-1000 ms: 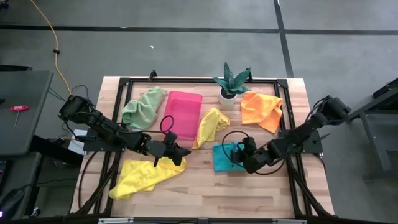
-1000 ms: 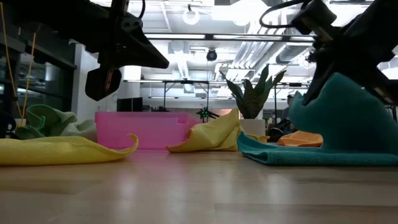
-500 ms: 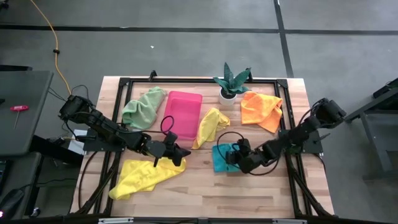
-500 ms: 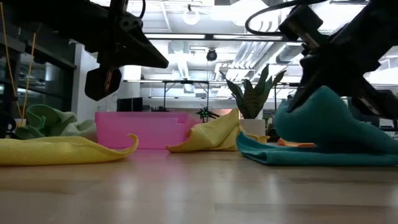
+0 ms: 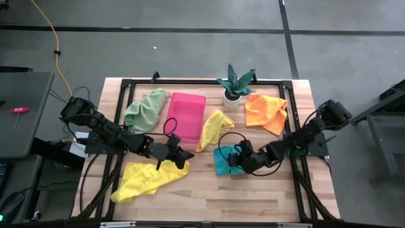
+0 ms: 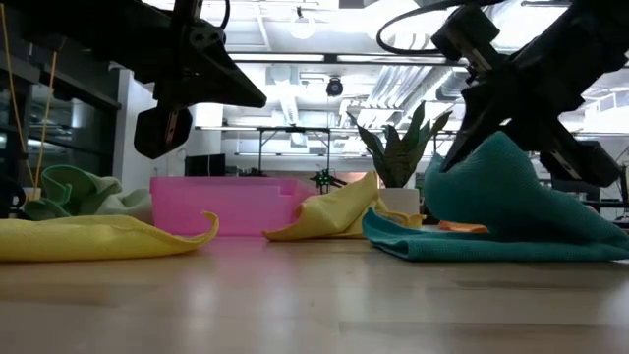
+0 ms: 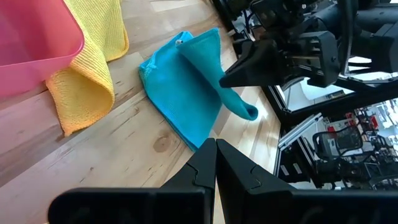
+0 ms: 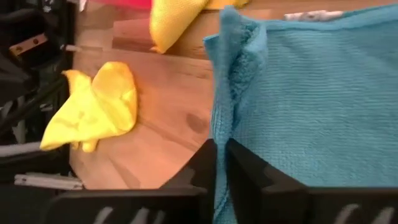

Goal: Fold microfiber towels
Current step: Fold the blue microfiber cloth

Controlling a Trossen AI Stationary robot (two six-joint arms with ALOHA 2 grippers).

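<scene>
Soft teal microfiber towel (image 5: 223,161) is lying on the wooden bench (image 5: 253,196) at centre-right, w/ one edge lifted and doubled over toward the bench's left side. Right gripper (image 5: 235,158) is sitting directly over it, fingers nearly together, pinching the raised teal fold; low view is showing the cloth peaking up under that gripper (image 6: 470,93) while the rest is lying flat. Fold line is running roughly front-to-back, so the carried edge is travelling across the towel's short way, toward the left arm.

Left gripper (image 5: 179,156) is hovering just left of the teal towel, fingers closed & holding nothing, above the corner of a crumpled yellow microfiber towel (image 5: 144,180) at front-left. It's close, but the right arm is the one on the cloth.

Further out: second yellow towel (image 5: 214,129) is lying draped just beside a rigid pink plastic tray (image 5: 185,114); pale green towel (image 5: 146,109) is bunched at rear-left; orange towel (image 5: 266,111) is at rear-right, near a small potted plant in a white pot (image 5: 234,85). Judging by this, only the teal one is mid-fold; the other four are looking unfolded.
</scene>
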